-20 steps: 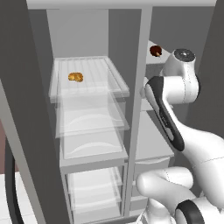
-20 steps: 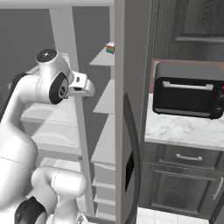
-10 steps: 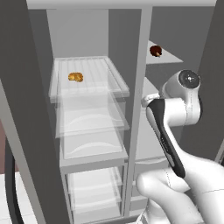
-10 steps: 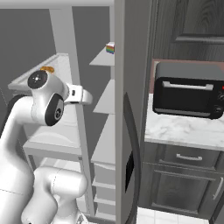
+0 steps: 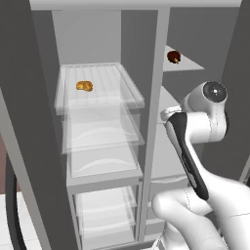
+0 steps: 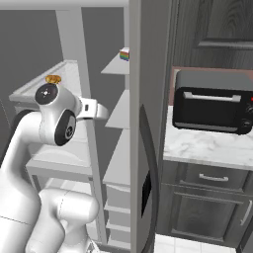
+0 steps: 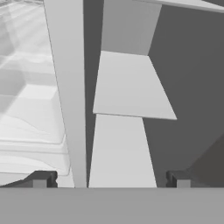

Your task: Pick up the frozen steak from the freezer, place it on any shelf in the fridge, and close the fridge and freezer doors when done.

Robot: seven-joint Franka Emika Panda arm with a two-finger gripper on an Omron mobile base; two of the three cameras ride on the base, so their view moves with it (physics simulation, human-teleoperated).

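Observation:
The frozen steak [image 5: 173, 56], a dark reddish-brown lump, lies on the top grey shelf of the freezer [image 5: 183, 66]. My gripper [image 5: 164, 115] hangs well below it, in front of the divider post between freezer and fridge. In the hand view the gripper [image 7: 109, 179] is open with nothing between its fingertips [image 7: 41, 178], and it faces the post [image 7: 65, 87] and two bare grey freezer shelves [image 7: 129, 85]. The fridge's ribbed translucent shelf [image 5: 132, 93] carries a golden-orange lump [image 5: 84, 86]. Both doors stand open: the fridge door [image 5: 24, 122] on the left, the freezer door [image 6: 137, 99] seen edge-on.
A small multicoloured item [image 6: 124, 55] sits on an upper freezer shelf. A black toaster oven [image 6: 212, 106] stands on the marble counter [image 6: 197, 146] right of the freezer door. Clear bins [image 5: 102, 161] fill the fridge below the shelf. The freezer door's dark handle [image 6: 151, 178] faces the counter.
The arm's wrist and hand have dropped from the height of the steak's shelf to about a shelf lower. The steak and the orange lump have not moved.

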